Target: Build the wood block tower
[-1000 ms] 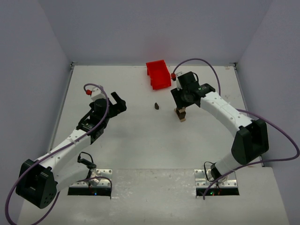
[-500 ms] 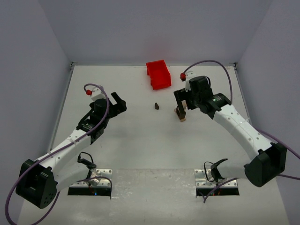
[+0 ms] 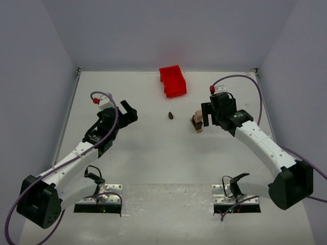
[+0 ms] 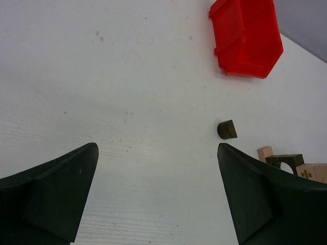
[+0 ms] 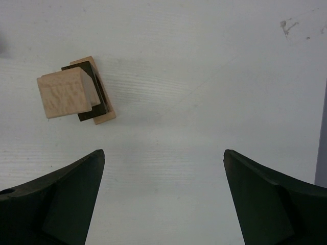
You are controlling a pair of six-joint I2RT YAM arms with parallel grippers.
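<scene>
Progress: the wood block tower (image 3: 196,123) stands approx. mid-table, right of centre, w/ three layers showing in the right wrist view: pale flat piece at the bottom, dark block on it, pale cube on top (image 5: 76,92). The cube sits a bit skewed and off to one side of the dark block. There may be more pieces low down, since the left wrist view cuts the stack off behind a finger, so can't say for sure.

Left to do, as I judge it: one loose dark block (image 3: 170,115) lies alone on the table (image 3: 153,158), between the tower and the red bin (image 3: 172,80), well apart from both. It probably goes on next.

Right gripper (image 3: 206,115): fingers spread wide, nothing between them. The tower is just beside it on the left arm's side, not touching. In its own cam it's ahead and outside the gap (image 5: 163,153), past one finger.

Left gripper (image 3: 130,109): also spread, empty, far from the tower. The loose block (image 4: 227,129) is ahead of it, nearer one finger.
</scene>
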